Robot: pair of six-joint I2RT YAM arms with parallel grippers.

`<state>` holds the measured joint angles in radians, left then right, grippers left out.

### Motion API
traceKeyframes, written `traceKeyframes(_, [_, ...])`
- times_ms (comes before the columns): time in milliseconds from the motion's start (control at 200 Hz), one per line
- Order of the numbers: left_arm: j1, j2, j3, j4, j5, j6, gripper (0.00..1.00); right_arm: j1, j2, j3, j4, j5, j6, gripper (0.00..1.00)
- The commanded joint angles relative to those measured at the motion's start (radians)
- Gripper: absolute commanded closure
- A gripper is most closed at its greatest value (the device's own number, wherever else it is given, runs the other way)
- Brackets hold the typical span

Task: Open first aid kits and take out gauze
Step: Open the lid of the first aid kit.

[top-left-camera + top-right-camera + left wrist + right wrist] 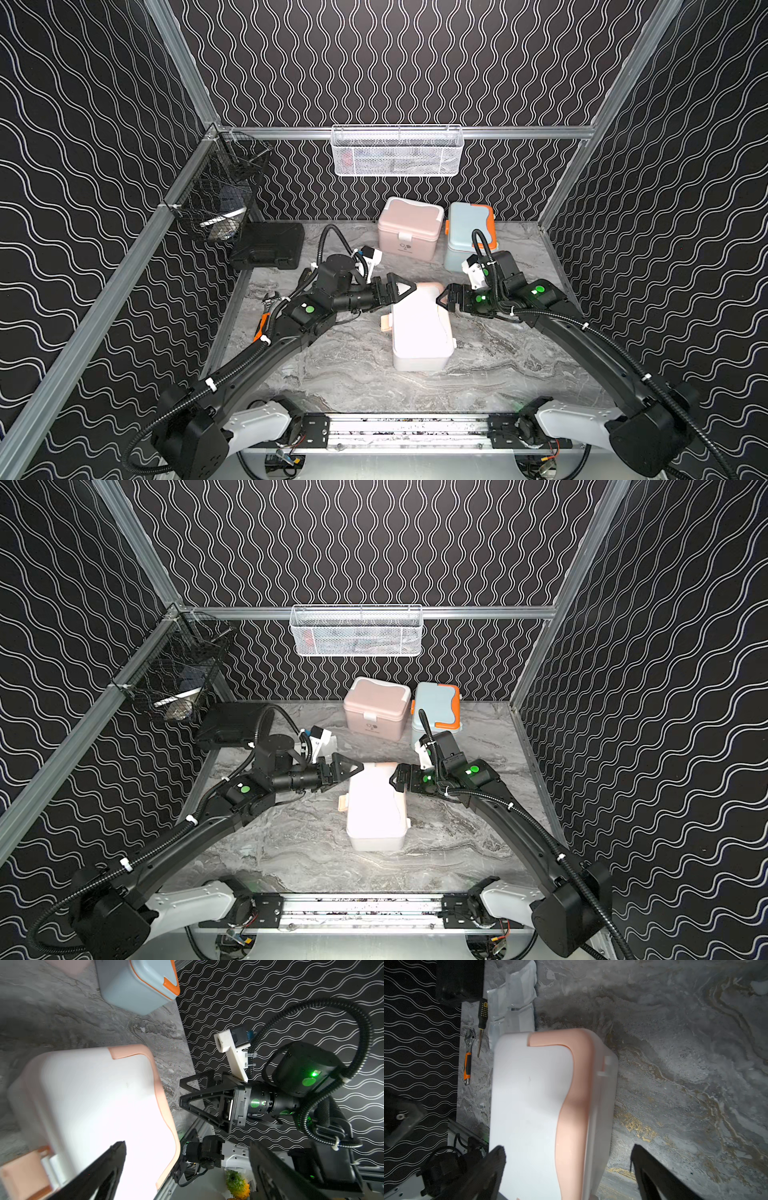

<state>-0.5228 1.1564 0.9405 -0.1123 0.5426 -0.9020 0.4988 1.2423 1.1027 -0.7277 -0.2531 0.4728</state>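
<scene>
Both arms are extended inward and meet over the table centre. The left gripper (402,287) and right gripper (441,298) are held empty with jaws spread, flanking the far end of the closed white kit (419,332). Gauze packets (517,991) are laid beside a screwdriver (481,1022).

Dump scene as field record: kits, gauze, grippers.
centre: white plastic first aid kit with peach trim, lid down
back: pink kit and pale blue-grey kit with orange trim, lids down
gauze: clear-wrapped white packets beside flat black hard case
left gripper: open, at white kit's far left corner, empty
right gripper: open, at its far right corner, empty
</scene>
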Motion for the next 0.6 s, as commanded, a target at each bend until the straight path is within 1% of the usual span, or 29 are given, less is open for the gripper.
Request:
traceKeyframes(0, [0.006,-0.017,-0.033,-0.123,-0.059,0.069,0.02,-0.001,0.022,-0.004,0.012,-0.062,-0.021,0.09])
traceKeyframes(140, [0.006,-0.013,-0.093,-0.094,-0.044,0.056,0.02,-0.001,0.050,-0.007,0.009,-0.097,-0.028,0.15])
traceKeyframes(320, [0.006,0.029,-0.118,-0.037,-0.017,0.047,0.02,0.000,0.065,-0.025,0.024,-0.134,-0.028,0.15])
traceKeyframes(475, [0.006,0.079,-0.119,0.031,0.017,0.030,0.02,-0.001,0.068,-0.030,0.024,-0.138,-0.028,0.15])
traceKeyframes(596, [0.005,0.104,-0.112,0.055,0.022,0.027,0.02,-0.001,0.072,-0.031,0.022,-0.141,-0.031,0.15])
